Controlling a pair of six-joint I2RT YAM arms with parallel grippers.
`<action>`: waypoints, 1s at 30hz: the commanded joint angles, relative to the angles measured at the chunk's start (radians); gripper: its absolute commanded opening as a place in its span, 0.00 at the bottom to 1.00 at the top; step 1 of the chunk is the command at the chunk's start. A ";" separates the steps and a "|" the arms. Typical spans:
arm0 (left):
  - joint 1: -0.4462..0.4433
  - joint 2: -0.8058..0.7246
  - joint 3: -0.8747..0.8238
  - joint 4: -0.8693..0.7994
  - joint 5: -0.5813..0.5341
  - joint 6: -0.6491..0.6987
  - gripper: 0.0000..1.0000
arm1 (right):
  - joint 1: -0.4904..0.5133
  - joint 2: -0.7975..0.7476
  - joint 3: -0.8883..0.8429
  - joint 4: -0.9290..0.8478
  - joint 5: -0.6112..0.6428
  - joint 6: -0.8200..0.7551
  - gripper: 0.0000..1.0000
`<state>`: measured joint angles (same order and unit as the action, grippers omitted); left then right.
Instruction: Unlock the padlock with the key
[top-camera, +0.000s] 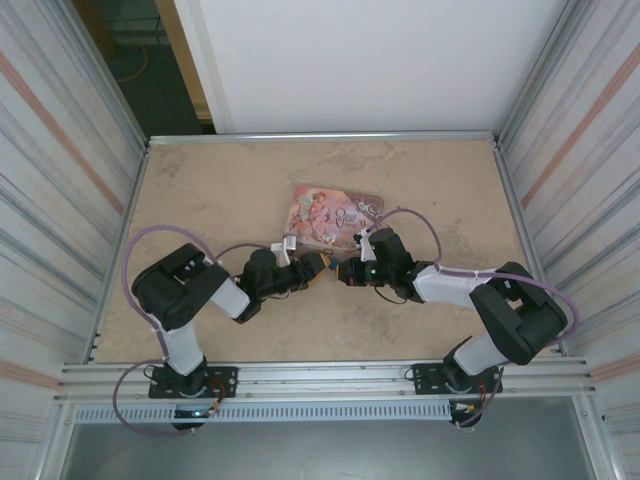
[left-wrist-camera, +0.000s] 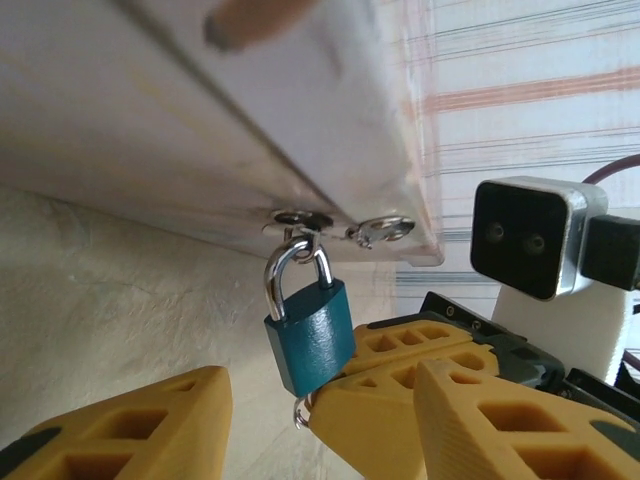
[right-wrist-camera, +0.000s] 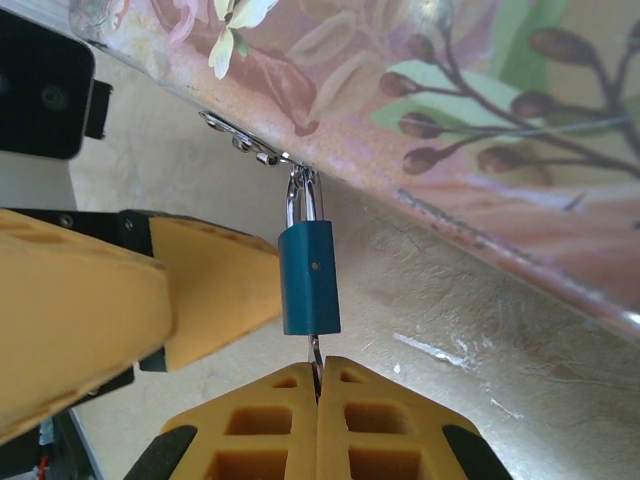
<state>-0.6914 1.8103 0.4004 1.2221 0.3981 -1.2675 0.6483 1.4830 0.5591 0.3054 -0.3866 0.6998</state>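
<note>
The small blue padlock (left-wrist-camera: 310, 340) (right-wrist-camera: 310, 280) hangs by its metal shackle from the clasp of the pink illustrated tin box (top-camera: 335, 218) (right-wrist-camera: 480, 130). My right gripper (right-wrist-camera: 317, 375) (top-camera: 347, 272) is shut on the key (right-wrist-camera: 316, 352). The key's blade runs up into the bottom of the padlock, and a small key ring (left-wrist-camera: 298, 415) shows beside the fingers. My left gripper (left-wrist-camera: 320, 400) (top-camera: 318, 265) is open, with its yellow fingers (left-wrist-camera: 130, 430) on either side of the padlock. A gap remains on the left side, and I cannot tell whether the other finger touches.
The tin box lies flat in the middle of the beige table (top-camera: 210, 200). Striped panels in metal frames close in the left and right sides. Both arms meet just in front of the box, and the right wrist camera (left-wrist-camera: 530, 235) sits close to my left fingers.
</note>
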 joint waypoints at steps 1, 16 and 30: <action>-0.003 0.021 0.019 0.066 -0.035 -0.041 0.50 | 0.004 -0.029 0.034 0.028 -0.030 0.025 0.00; -0.022 0.086 0.066 0.094 -0.048 -0.142 0.41 | -0.008 -0.032 0.035 0.024 -0.048 0.036 0.00; -0.031 0.121 0.096 0.105 -0.042 -0.171 0.30 | -0.012 -0.020 0.041 0.047 -0.072 0.062 0.00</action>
<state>-0.7143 1.9156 0.4732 1.2884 0.3653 -1.4239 0.6392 1.4830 0.5613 0.3096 -0.4000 0.7418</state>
